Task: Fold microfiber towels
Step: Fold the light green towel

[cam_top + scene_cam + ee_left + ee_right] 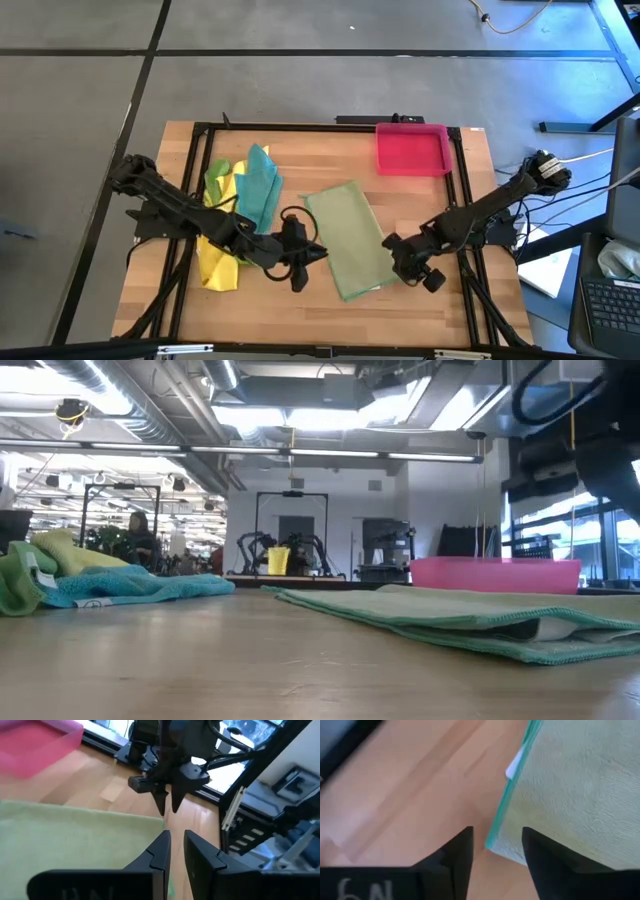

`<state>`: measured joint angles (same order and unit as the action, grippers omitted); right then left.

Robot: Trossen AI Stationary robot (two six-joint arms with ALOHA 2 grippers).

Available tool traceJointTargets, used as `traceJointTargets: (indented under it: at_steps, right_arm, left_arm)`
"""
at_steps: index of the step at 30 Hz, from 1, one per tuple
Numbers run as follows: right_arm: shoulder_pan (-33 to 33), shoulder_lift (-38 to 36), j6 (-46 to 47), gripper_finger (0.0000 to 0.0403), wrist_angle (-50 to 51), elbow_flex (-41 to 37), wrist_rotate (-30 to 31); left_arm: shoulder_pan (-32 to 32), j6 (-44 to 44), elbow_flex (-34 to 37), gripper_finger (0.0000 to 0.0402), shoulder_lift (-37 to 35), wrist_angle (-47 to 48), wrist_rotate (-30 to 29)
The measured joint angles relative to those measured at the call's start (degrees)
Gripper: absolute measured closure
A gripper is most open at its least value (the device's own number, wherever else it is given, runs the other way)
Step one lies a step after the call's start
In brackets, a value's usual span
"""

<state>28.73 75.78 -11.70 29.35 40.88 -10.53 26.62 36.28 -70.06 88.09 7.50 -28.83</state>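
A pale olive green towel (350, 240) lies folded flat on the wooden table's middle, its layers visible in the low view (450, 622). My right gripper (495, 845) is open and points down over the towel's right edge (505, 815), one finger over wood and one over cloth. A white label (512, 767) sticks out of the towel's near edge. My left gripper (175, 847) hovers at the towel's left side (318, 255) with a narrow gap between its fingers and nothing in it. It also sees my right gripper (167, 805) just above the towel's corner.
A pile of yellow, bright green and teal towels (240, 200) lies at the table's left, under my left arm. A pink tray (412, 148) stands at the far right corner. Bare wood shows along the near edge (300, 320).
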Motion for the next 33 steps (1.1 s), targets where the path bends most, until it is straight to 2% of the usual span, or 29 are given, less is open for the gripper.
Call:
traceJointTargets:
  at_steps: [3,6,15,21,26,33]
  right_arm:
    - [2.39,0.67,-4.51,0.0215,0.72,-0.02,5.49]
    - [3.86,2.32,-8.55,0.0213,0.41,-0.09,8.5]
    - [6.05,5.26,-14.28,0.0237,-2.29,-3.51,9.39]
    - [6.03,5.12,-14.32,0.0245,-4.9,-2.81,13.85]
    - [6.27,5.21,-14.53,0.0242,-6.5,-2.86,11.96]
    - [6.41,4.43,-16.68,0.0241,-3.1,-3.2,13.05]
  left_arm:
    - [-0.22,-5.47,-2.8,0.0357,3.25,-0.18,-0.06]
    - [-0.73,-9.61,-5.14,0.0357,7.09,0.04,0.01]
    - [-1.38,-11.33,-9.97,0.0357,15.79,-0.26,2.37]
    - [-1.37,-9.41,-10.15,0.0357,16.22,-0.72,2.38]
    - [-1.36,-9.35,-10.15,0.0357,16.22,-0.72,2.44]
    - [-1.34,-6.39,-10.15,0.0357,16.22,-0.69,2.61]
